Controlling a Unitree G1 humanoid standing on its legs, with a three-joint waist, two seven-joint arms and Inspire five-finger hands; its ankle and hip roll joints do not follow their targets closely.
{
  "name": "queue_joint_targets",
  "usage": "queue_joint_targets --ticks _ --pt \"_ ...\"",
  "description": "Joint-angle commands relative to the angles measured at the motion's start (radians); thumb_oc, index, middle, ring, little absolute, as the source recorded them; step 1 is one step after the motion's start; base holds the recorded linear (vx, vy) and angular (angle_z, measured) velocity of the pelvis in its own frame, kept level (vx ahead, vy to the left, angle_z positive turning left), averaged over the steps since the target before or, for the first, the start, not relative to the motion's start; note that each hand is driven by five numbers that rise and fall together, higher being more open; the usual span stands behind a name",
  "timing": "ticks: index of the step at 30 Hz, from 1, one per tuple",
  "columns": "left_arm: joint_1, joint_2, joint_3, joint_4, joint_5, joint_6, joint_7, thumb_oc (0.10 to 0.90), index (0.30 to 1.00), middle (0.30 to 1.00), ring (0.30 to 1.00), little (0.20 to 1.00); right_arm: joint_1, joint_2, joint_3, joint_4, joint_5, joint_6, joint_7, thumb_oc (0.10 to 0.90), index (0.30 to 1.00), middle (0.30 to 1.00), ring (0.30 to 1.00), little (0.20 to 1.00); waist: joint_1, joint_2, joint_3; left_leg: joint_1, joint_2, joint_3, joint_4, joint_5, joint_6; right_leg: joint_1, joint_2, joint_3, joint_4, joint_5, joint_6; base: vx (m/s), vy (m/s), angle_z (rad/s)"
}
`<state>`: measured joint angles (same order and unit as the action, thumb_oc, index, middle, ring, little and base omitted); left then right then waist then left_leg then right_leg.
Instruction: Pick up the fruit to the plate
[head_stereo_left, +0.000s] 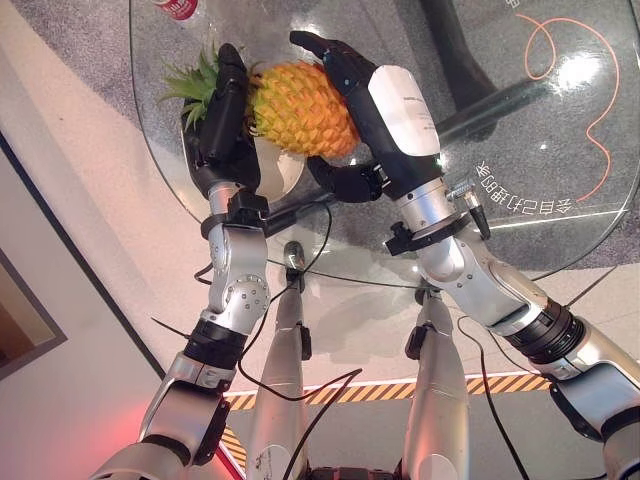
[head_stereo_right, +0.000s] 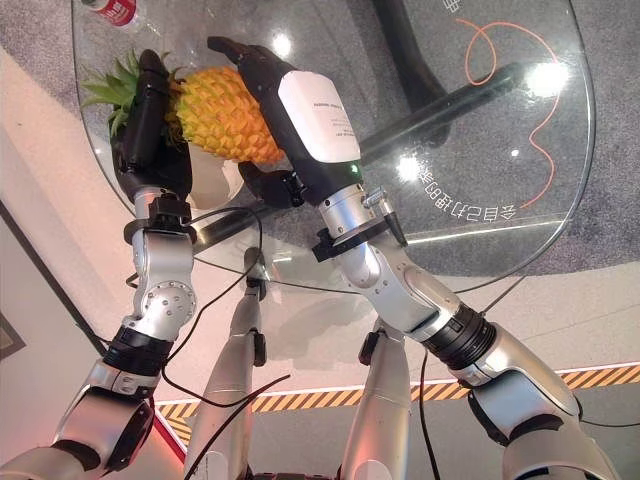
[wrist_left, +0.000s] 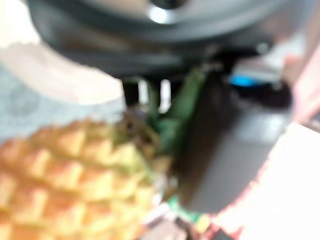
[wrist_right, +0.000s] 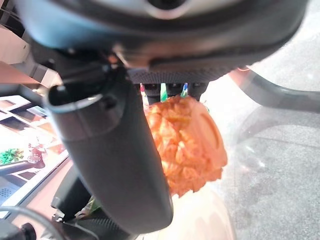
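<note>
Orange-yellow and knobbly, the pineapple lies on its side between my two hands, lifted above the white plate that sits on the round glass counter. Its skin is a regular grid of raised, diamond-shaped scales, deeper orange toward the blunt end and more yellow on top. A crown of stiff green pointed leaves sticks out past my left hand. The look is glossy and even, like moulded plastic, though I cannot tell for certain.

My left hand presses against the crown end, its dark fingers closed around the base of the crown. My right hand cups the opposite end: the fingers reach over the top of the pineapple and the thumb curls beneath it, but the hand is open, not clasping the fruit. In the right wrist view the pineapple's rounded orange end sits right against my fingers.

The plate is smooth and shallow, partly hidden under the fruit and my left hand. The counter is clear glass with a thin bright rim, and at its far edge stands a red and white can.
</note>
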<state>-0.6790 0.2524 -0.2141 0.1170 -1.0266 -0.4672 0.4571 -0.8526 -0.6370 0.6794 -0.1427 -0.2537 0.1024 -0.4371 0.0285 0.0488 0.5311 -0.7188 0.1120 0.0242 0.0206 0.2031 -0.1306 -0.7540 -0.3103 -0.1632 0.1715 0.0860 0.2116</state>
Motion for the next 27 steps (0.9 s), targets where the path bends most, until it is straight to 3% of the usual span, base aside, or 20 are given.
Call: queue_joint_targets --ticks 1,27 --pt "-0.089 0.033 0.05 -0.132 0.138 -0.122 0.027 0.1 0.3 0.3 0.3 0.2 -0.144 0.036 -0.099 -0.106 -0.023 -0.064 -0.09 0.8 0.9 0.9 0.9 0.9 0.029 -0.02 -0.011 0.025 0.002 0.018 0.008 -0.024 -0.001 0.037 0.009 -0.07 -0.044 0.086 0.008 0.0 0.0 0.0" --pt "-0.105 0.013 0.104 -0.114 0.273 -0.217 0.226 0.1 0.3 0.3 0.3 0.2 -0.15 0.049 -0.104 -0.088 -0.037 -0.056 -0.098 0.8 0.9 0.9 0.9 0.9 0.03 -0.023 -0.011 0.035 0.009 0.022 -0.001 -0.021 -0.007 0.044 0.006 -0.072 -0.046 0.083 0.008 0.0 0.0 0.0"
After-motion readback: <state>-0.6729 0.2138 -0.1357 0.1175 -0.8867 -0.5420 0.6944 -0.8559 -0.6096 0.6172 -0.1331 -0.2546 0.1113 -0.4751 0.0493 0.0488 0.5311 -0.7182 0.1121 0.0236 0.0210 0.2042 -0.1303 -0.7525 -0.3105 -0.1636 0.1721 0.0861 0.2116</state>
